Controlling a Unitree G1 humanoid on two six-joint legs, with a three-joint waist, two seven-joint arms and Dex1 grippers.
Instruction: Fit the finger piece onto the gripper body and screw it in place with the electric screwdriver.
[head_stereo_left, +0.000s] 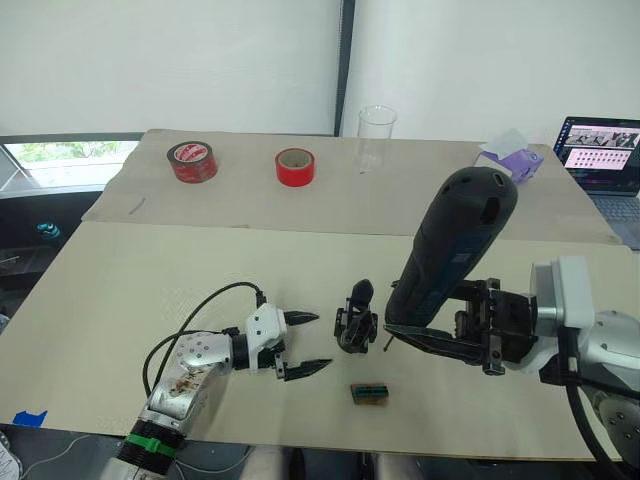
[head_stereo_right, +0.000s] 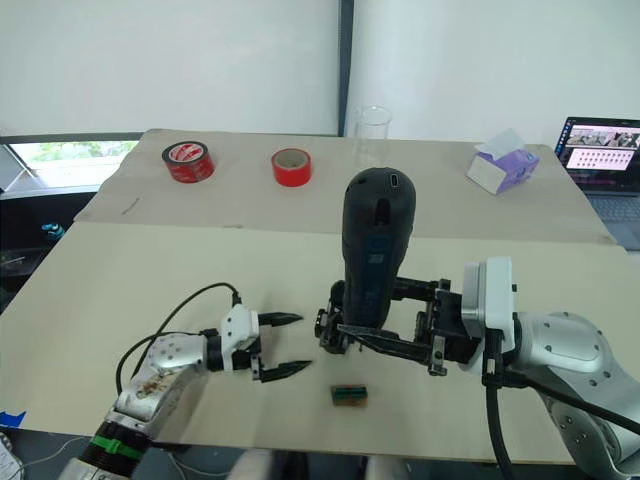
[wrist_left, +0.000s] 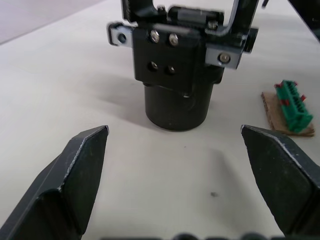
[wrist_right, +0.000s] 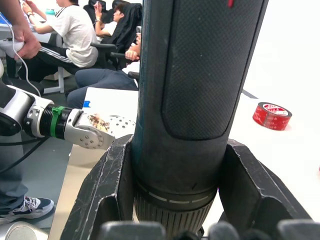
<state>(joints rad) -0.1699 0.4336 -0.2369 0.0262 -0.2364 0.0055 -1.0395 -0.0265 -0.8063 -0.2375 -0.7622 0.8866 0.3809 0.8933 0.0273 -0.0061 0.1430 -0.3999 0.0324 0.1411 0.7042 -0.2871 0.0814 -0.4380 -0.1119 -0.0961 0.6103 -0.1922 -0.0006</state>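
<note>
At lower centre of your head view, the gripper body (head_stereo_left: 356, 320) stands between your left gripper (head_stereo_left: 306, 343), fingers spread, and your right gripper (head_stereo_left: 437, 320), which clamps the electric screwdriver (head_stereo_left: 451, 244).

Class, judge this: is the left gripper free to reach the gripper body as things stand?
Probably yes. The left gripper is open and empty, facing the gripper body across bare table; the screwdriver stands on the body's far side.

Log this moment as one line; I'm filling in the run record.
right gripper: shut on electric screwdriver, bit by gripper body | left gripper: open, empty, facing gripper body | table: green block
</note>
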